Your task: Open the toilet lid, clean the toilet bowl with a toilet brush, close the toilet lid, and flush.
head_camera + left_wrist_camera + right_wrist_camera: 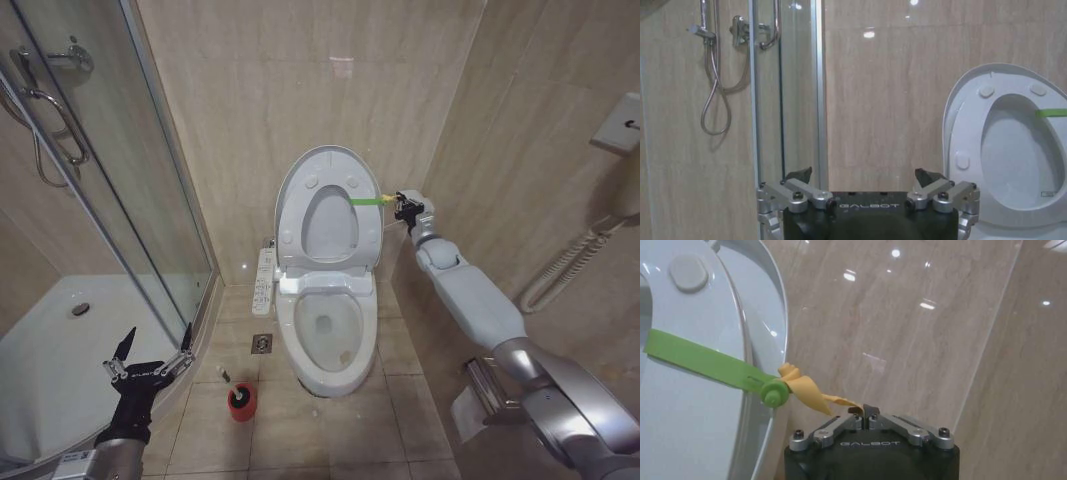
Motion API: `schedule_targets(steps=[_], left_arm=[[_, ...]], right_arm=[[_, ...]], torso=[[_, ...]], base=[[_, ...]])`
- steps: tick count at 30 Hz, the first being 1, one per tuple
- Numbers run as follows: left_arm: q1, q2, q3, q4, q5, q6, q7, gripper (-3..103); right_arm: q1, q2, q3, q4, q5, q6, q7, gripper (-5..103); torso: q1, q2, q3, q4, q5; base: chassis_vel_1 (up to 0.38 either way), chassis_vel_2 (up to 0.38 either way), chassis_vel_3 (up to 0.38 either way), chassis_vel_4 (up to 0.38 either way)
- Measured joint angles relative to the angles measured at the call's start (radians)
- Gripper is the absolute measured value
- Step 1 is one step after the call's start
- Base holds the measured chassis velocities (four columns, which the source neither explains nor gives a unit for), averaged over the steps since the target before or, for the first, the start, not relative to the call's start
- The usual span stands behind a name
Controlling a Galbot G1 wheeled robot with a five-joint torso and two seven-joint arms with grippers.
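Toilet lid [330, 205] upright, glossy white plastic.
Right end effector [867, 416] pinches its yellow tab [807, 389]; left end effector [150, 352] spread, near the red-cupped toilet brush [241, 399].

Small bathroom w/ beige tile walls & floor. Toilet [325, 330] against back wall; glass shower stall [90, 220] left of it. Floor drain [261, 343] just beside toilet.

toilet bowl [322, 330]: 1 | toilet lid [310, 170]: 1 | toilet brush [240, 399]: 1 | button panel [264, 283]: 1 | floor drain [261, 343]: 1 | left end effector [149, 358] + right end effector [403, 206]: 2
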Motion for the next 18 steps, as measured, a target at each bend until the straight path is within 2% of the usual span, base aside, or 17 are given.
schedule_targets(steps=[12,18], left_arm=[[0.000,0.000,0.000,0.000,0.000,0.000,0.000,100],[0.000,0.000,0.000,0.000,0.000,0.000,0.000,100]], right_arm=[[-0.065,-0.066,0.006,0.110,0.026,-0.018,0.016,1],[-0.120,-0.098,0.011,0.181,0.032,-0.030,0.021,1]], torso=[[0.000,0.000,0.000,0.0002,-0.0001],[0.000,0.000,0.000,-0.0004,-0.0001]], base=[[0.000,0.000,0.000,0.000],[0.000,0.000,0.000,0.000]])
